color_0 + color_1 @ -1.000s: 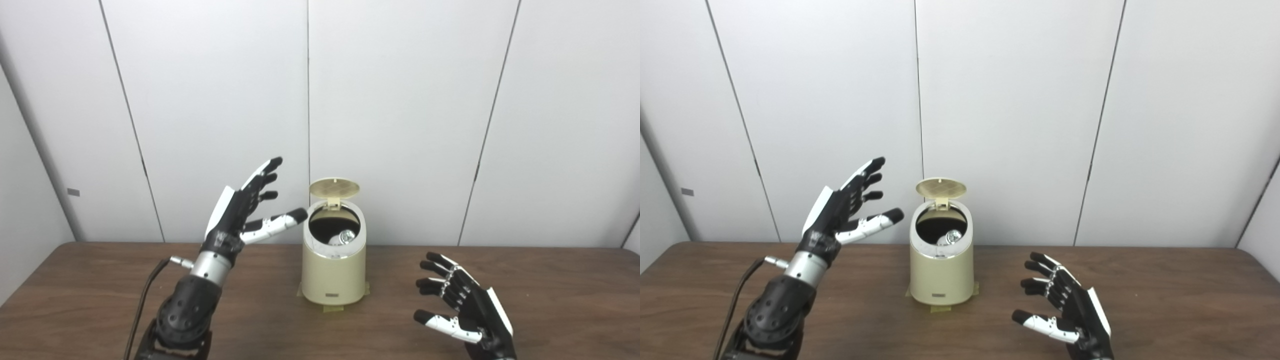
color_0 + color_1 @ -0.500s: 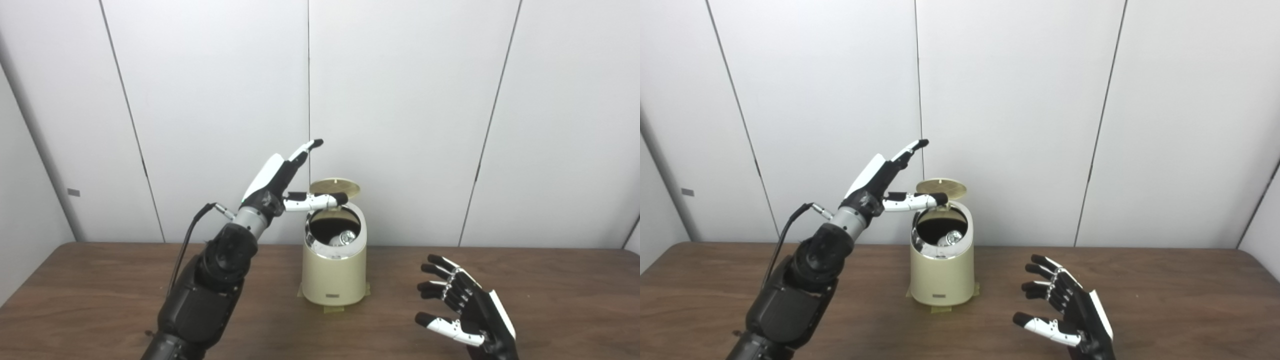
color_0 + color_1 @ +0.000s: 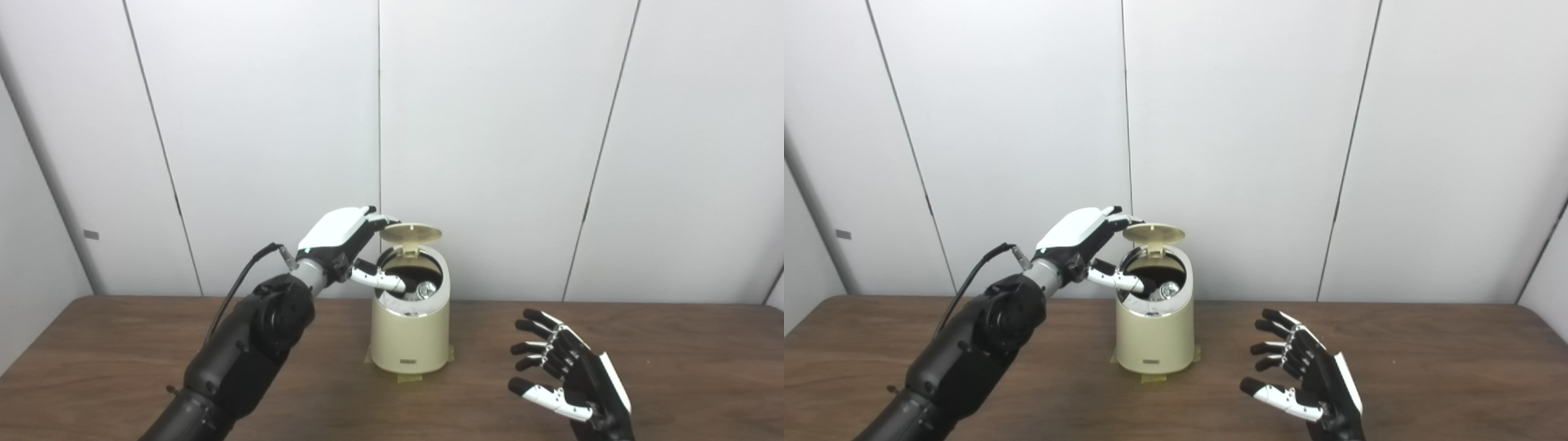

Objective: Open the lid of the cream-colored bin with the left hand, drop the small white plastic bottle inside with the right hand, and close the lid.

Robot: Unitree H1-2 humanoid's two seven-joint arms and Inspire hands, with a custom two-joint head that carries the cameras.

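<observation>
Low in the frame's right, our right hand (image 3: pixel 572 383) hovers spread and empty above the table (image 3: pixel 674 367). At centre, the bin (image 3: pixel 409 334) holds the bottle (image 3: pixel 424 290). Our left hand (image 3: pixel 343 242) reaches over, fingers (image 3: pixel 384 219) touching the raised lid (image 3: pixel 410 233), thumb spread across the opening

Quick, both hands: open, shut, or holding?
Left hand: open, fingertips at the lid, gripping nothing.
Right hand: open, empty.
</observation>
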